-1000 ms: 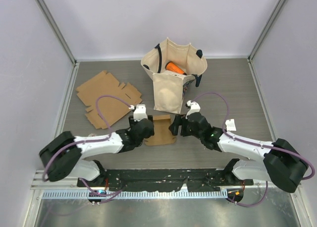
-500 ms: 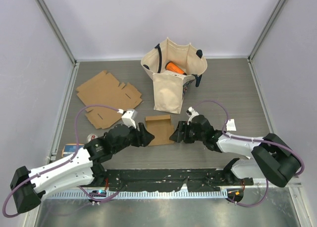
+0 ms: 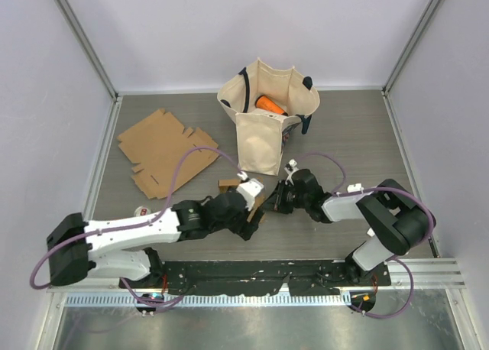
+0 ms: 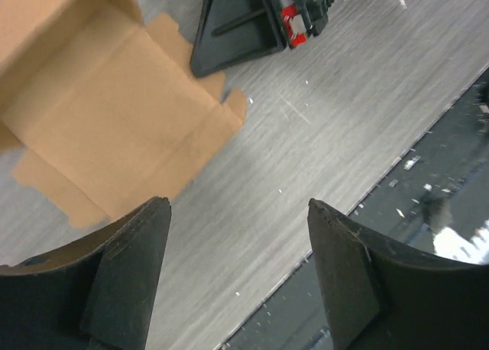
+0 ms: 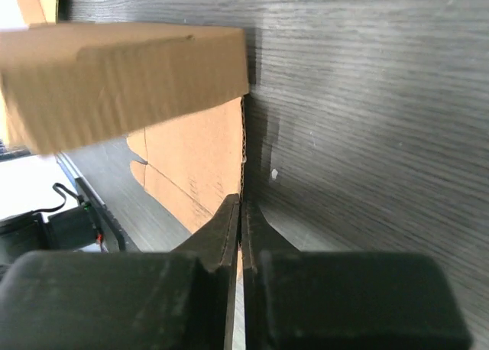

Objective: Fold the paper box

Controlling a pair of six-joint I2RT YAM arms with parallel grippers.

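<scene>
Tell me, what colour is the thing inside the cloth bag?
Orange object, seen best in the top external view.

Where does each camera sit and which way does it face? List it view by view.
Top: above and behind the arms, looking down on table, bag and box; both arms show.
Left wrist: looks down past the open left gripper at the box and table.
Right wrist: looks along the right gripper, shut on the box's edge.
Shared: both wrist views show the box.
</scene>
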